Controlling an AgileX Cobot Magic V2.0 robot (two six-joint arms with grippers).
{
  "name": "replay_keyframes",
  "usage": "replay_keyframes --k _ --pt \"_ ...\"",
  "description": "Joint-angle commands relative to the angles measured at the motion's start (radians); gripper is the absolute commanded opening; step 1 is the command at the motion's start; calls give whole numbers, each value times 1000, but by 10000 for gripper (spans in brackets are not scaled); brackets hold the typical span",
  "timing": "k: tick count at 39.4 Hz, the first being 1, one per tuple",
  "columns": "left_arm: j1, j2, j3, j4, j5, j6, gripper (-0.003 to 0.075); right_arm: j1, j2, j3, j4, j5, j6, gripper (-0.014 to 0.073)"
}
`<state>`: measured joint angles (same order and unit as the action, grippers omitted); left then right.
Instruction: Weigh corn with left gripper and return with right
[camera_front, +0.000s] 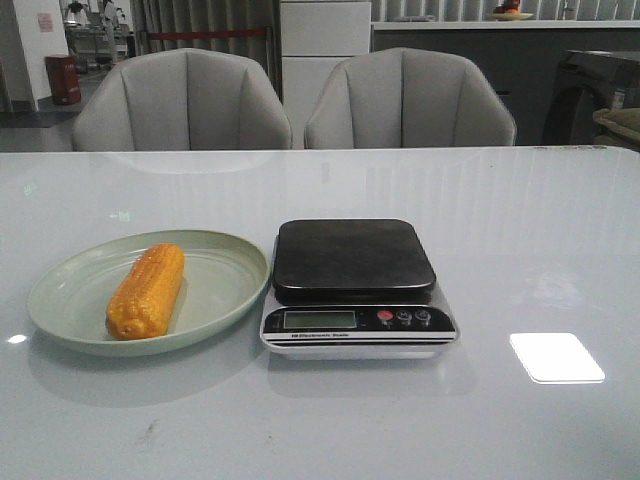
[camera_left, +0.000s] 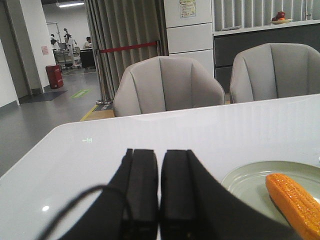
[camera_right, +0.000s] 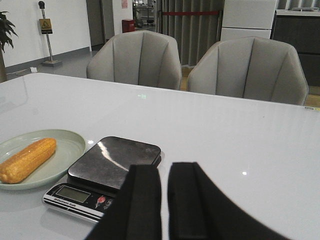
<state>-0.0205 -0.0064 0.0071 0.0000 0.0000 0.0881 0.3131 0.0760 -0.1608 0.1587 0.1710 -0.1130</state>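
The orange-yellow corn (camera_front: 146, 291) lies on a pale green plate (camera_front: 228, 268) at the left of the white table. A black kitchen scale (camera_front: 352, 258) stands right beside the plate, its platform bare. Neither gripper shows in the front view. In the left wrist view my left gripper (camera_left: 159, 152) is shut and empty, hovering over the table short of the plate (camera_left: 245, 182) and the corn (camera_left: 295, 202). In the right wrist view my right gripper (camera_right: 165, 167) is shut and empty, near the scale (camera_right: 115, 160), with the corn (camera_right: 27, 160) on the plate (camera_right: 70, 145) beyond it.
Two grey chairs (camera_front: 185, 100) (camera_front: 410, 100) stand behind the table's far edge. A bright light reflection (camera_front: 556, 357) lies on the table right of the scale.
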Motion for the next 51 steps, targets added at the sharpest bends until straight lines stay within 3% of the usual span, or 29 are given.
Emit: replay_keyframes --k 1,30,42,51 --pt "0 -20 30 0 -87 1 125 -3 15 -27 3 -75 -11 207" --pt "0 -20 30 0 -87 1 125 -11 15 -14 -5 -91 -11 207" --pt "0 -20 30 0 -87 1 125 -206 3 121 -20 -99 -11 207" --pt "0 -20 30 0 -87 1 125 -320 -108 197 -35 -87 -11 207"
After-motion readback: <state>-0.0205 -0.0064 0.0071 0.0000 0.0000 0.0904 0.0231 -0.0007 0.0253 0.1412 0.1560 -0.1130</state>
